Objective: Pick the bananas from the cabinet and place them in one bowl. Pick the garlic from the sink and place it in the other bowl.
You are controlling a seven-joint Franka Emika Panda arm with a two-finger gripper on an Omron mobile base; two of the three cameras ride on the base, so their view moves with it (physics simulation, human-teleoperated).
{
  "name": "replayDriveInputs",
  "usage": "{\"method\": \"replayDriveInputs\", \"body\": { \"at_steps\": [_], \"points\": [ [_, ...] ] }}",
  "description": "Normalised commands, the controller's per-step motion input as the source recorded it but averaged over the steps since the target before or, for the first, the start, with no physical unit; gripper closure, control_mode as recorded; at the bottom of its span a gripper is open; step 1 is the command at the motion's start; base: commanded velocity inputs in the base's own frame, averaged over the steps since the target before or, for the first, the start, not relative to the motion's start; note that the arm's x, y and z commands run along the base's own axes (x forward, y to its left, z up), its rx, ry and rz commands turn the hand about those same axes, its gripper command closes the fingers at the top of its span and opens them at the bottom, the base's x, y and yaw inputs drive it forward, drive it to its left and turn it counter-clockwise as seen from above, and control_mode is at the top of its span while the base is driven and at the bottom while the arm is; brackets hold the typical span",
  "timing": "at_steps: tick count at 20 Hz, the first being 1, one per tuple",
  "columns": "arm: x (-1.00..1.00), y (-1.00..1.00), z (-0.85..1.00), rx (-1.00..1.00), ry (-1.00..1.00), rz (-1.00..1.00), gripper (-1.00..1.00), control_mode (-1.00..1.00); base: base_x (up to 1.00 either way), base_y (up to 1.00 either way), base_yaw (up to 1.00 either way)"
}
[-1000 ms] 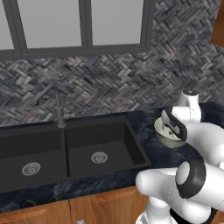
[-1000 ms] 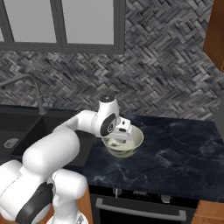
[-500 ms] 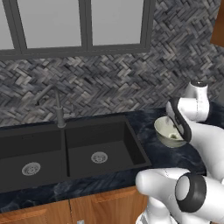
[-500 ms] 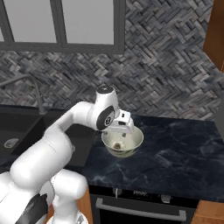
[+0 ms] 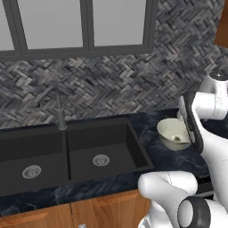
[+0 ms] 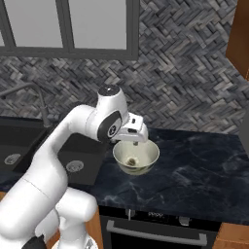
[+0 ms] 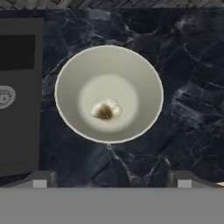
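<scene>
A: Where is the garlic (image 7: 106, 110) sitting?

B: It is lying on the bottom of the cream bowl (image 7: 68, 74), slightly toward 7 o'clock from the bowl's center in the hand view. In the right base view it is showing as a small pale lump (image 6: 130, 160) inside the bowl (image 6: 146, 154).

A: And the gripper (image 7: 110, 180)?

B: It is hanging above the bowl, holding nothing. Its 2 fingertips (image 7: 40, 179) are standing wide apart at the hand view's bottom edge.

A: Where is the bowl resting?

B: On the dark marble counter (image 6: 204, 170), with the black sink (image 5: 98, 147) just beside it at 9 o'clock in the left base view. The faucet (image 5: 57, 107) is rising behind the sink's divider.
</scene>
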Motion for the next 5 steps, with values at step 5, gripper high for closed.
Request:
{"method": "replayDriveInputs", "body": {
  "at_steps": [5],
  "points": [
    [-0.44,0.0,0.57,0.0,-0.13,0.0,-1.0,-1.0,0.0,0.0,0.0]
  ]
}}
